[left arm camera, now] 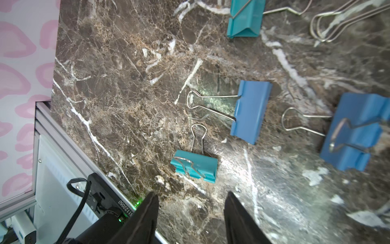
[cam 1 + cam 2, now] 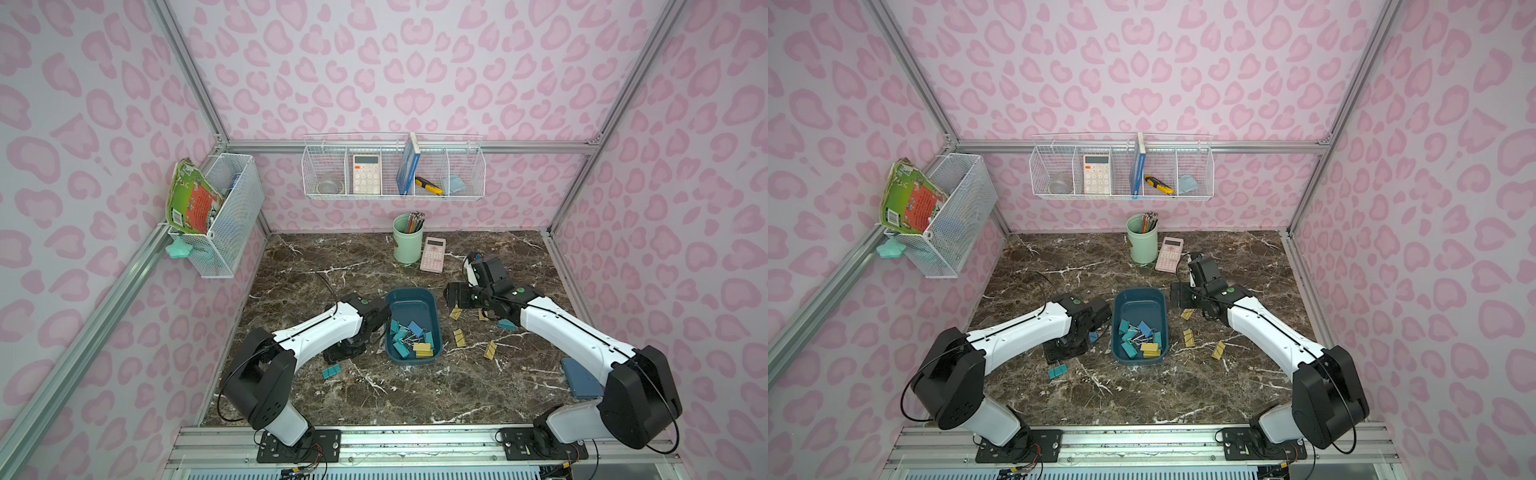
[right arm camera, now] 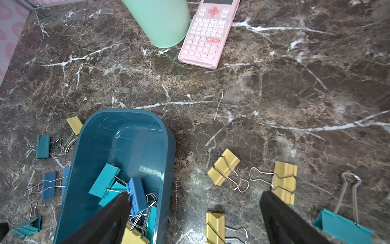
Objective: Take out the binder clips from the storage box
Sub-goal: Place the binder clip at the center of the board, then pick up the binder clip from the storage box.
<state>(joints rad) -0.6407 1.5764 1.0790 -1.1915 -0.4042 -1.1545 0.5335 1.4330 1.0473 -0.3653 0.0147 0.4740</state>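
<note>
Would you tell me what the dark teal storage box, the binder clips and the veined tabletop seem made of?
Shallow dark teal storage box: probably moulded plastic, glossy, with soft highlights.
Blue binder clip: folded painted sheet metal, it seems, with bare silver wire handles.
Brown white-veined tabletop: polished marble or a printed imitation; the sheen fits both.

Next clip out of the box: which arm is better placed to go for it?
Right, probably. The right tool is wide open beside the storage box, with the binder clips inside showing at one finger. The left tool faces tabletop and clips already out, the box out of its view.
</note>
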